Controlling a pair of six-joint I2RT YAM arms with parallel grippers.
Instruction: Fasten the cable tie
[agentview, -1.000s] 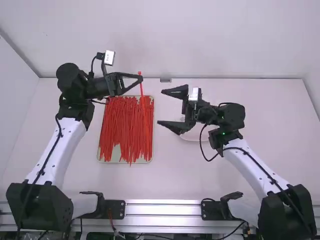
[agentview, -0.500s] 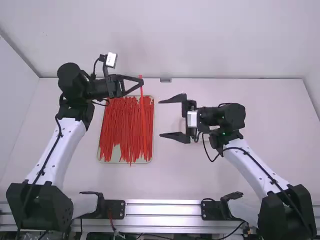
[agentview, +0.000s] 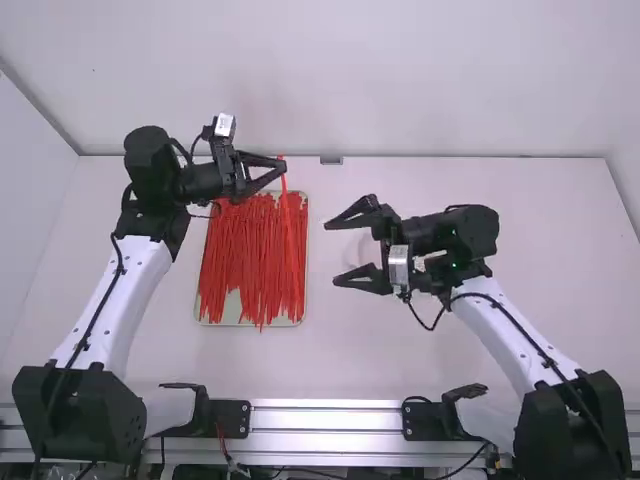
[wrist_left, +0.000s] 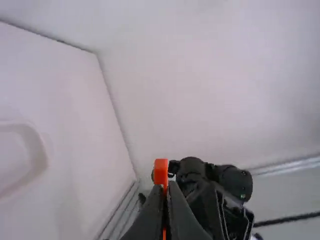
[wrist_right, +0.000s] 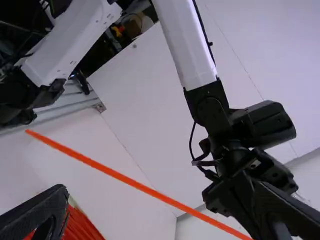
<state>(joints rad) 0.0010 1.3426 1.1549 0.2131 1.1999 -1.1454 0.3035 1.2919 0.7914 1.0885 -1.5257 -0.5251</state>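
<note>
Bright, even light pours down on my white table (agentview: 560, 230), no glare anywhere. Shadows under both my arms are faint, soft-edged smudges. At my left wrist everything's washed pale, the wall (wrist_left: 210, 75) nearly one flat white, and the red tie (wrist_left: 160, 172) in my left tool (wrist_left: 164, 189) glows against it. Right wrist: pale table, dim dark corner beyond its edge.

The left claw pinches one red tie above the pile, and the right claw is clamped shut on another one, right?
Not quite: the right claw is open and holds nothing, as the high view shows. The left claw does pinch one red tie above the pile.
</note>
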